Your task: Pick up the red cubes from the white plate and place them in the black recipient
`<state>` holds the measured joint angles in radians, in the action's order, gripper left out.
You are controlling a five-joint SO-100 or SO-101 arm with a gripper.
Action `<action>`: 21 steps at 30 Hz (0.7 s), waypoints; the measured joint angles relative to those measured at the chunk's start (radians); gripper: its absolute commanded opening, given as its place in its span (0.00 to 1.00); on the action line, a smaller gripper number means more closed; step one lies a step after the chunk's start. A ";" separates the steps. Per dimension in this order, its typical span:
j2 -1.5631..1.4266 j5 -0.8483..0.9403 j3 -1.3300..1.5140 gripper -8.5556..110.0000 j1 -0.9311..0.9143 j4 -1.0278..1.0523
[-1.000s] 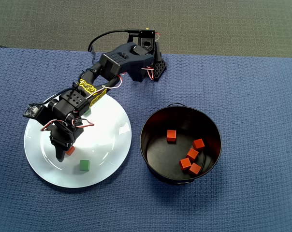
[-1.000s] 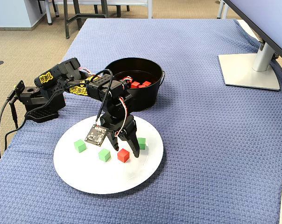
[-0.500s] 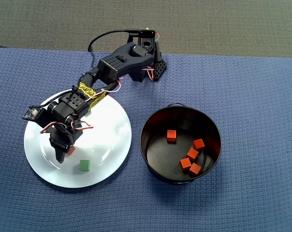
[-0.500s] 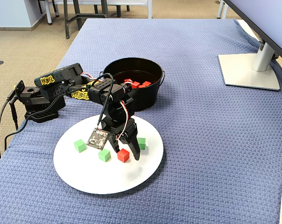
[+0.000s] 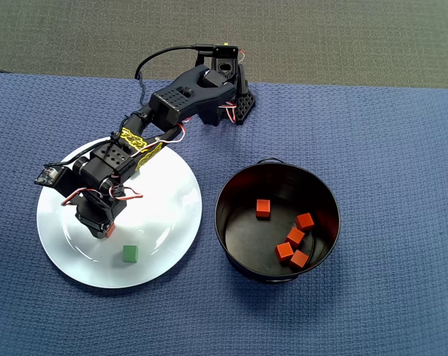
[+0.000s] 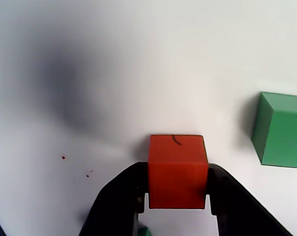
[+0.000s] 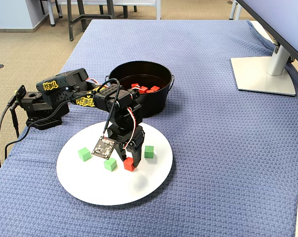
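My gripper (image 6: 178,189) is shut on one red cube (image 6: 178,169), with a black finger (image 6: 131,189) on each side. It is low over the white plate (image 6: 114,73); I cannot tell whether the cube still touches it. In the fixed view the gripper (image 7: 130,158) holds the cube (image 7: 130,164) near the middle of the plate (image 7: 139,190). In the overhead view the gripper (image 5: 105,230) hides part of the cube over the plate (image 5: 165,193). The black recipient (image 5: 222,222) stands right of the plate with several red cubes (image 5: 295,236) inside, also seen in the fixed view (image 7: 144,89).
Green cubes lie on the plate: one (image 7: 84,154) left of the gripper, one (image 7: 110,164) and one (image 7: 149,151) close beside it; the nearest also shows in the wrist view (image 6: 281,130). The arm's base (image 7: 40,111) stands behind the plate. A monitor stand (image 7: 262,74) is far right.
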<state>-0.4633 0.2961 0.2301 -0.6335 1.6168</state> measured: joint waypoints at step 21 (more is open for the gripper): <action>-0.879 -0.138 0.571 0.07 0.290 -0.064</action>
<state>-1.3422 0.1580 0.8007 -0.3436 1.5524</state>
